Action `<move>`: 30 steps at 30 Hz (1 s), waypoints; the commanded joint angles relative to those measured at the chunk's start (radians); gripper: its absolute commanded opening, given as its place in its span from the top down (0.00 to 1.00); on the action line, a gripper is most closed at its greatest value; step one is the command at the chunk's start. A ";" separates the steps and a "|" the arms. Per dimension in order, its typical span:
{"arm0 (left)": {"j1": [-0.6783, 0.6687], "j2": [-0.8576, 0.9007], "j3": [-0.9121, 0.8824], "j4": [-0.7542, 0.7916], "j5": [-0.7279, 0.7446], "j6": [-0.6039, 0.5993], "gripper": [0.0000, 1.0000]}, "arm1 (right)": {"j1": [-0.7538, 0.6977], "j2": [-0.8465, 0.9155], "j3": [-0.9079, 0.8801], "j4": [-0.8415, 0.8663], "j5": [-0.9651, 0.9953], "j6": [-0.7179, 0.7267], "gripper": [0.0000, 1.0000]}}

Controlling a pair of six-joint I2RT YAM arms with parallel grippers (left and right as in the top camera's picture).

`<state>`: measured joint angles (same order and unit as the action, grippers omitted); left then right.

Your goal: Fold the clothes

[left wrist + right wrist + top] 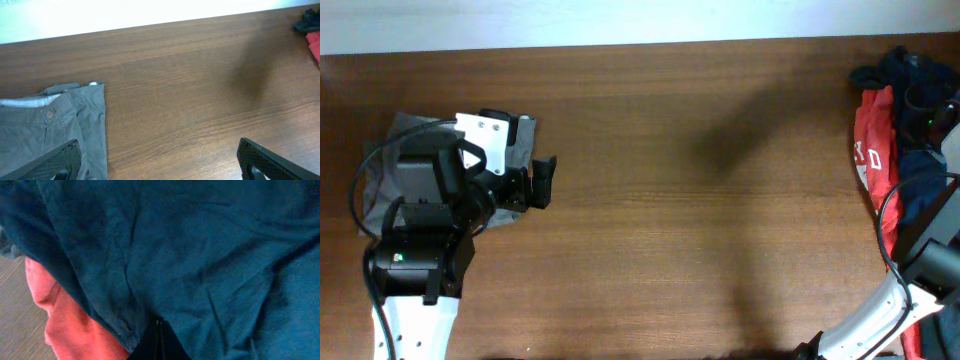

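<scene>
A pile of clothes lies at the table's right edge: a red white-printed shirt (pixel 870 150), a dark blue-green garment (pixel 925 190) and black fabric (pixel 890 70). In the right wrist view the dark blue-green garment (pixel 190 255) fills the frame above the red shirt (pixel 65 325). My right gripper (pixel 159 330) is shut, its tips empty, just over that dark garment. Grey shorts (pixel 410 125) lie folded at the far left, mostly under my left arm. My left gripper (pixel 540 183) hangs open just right of the grey shorts (pixel 50 125), with bare wood between its fingers (pixel 260 160).
The brown wooden table (pixel 700 220) runs between the two arms. Its far edge meets a white wall (pixel 150 10). My right arm (pixel 880 320) rises from the bottom right toward the pile.
</scene>
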<state>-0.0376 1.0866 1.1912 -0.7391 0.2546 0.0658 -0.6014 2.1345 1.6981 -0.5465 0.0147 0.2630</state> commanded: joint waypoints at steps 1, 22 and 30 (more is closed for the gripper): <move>-0.004 0.001 0.023 0.013 0.012 -0.009 0.01 | 0.008 -0.085 0.008 0.008 0.023 -0.031 0.96; -0.003 0.001 0.023 0.024 0.011 -0.009 0.01 | 0.018 0.045 0.008 0.000 -0.016 -0.016 0.96; -0.003 0.000 0.024 0.083 0.011 -0.009 0.01 | 0.038 -0.203 0.052 -0.016 -0.187 -0.020 0.96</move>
<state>-0.0376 1.0866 1.1912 -0.6792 0.2546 0.0658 -0.5922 2.1181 1.6981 -0.5732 -0.0494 0.2386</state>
